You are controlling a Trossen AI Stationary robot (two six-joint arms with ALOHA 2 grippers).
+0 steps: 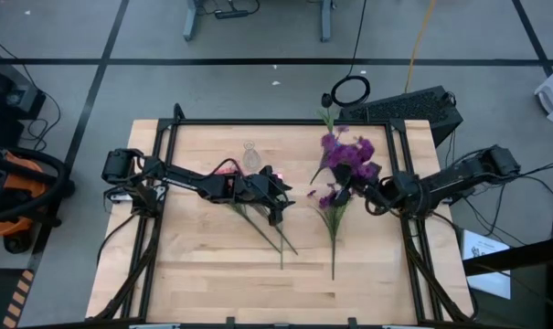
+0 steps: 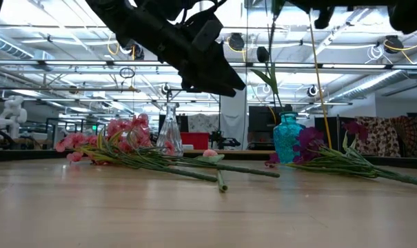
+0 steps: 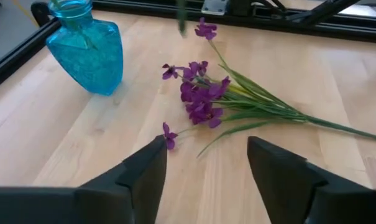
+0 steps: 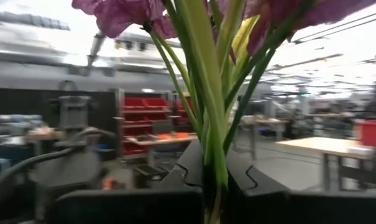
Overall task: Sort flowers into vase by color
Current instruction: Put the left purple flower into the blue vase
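Note:
Pink flowers (image 1: 226, 170) (image 2: 118, 134) lie flat left of centre, their stems running toward the near edge. Behind them stands a clear vase (image 1: 250, 157) (image 2: 169, 131). Purple flowers (image 1: 331, 205) (image 3: 200, 99) lie flat right of centre. A blue vase (image 2: 287, 138) (image 3: 88, 53) stands near them with a thin stem in it. My left gripper (image 1: 278, 205) (image 3: 206, 146) hovers open above the table between the two bunches, touching nothing. My right gripper (image 1: 360, 189) (image 4: 214, 180) is shut on a purple spray (image 1: 347, 153) raised over the blue vase. My right gripper pinches the purple spray's green stems (image 4: 212, 149) between its two fingers, which lie across them. The spray stands upright and lifted, with the blossoms (image 4: 125, 12) above the fingers. A thin stem (image 2: 272, 48) runs down toward the blue vase's mouth; whether it is this spray's, I cannot tell.
A black frame (image 1: 258, 122) borders the wooden table. A black box (image 1: 409, 105) and a ring-shaped object (image 1: 351, 90) sit beyond the far right corner. Bare wood (image 1: 221, 283) stretches along the near edge.

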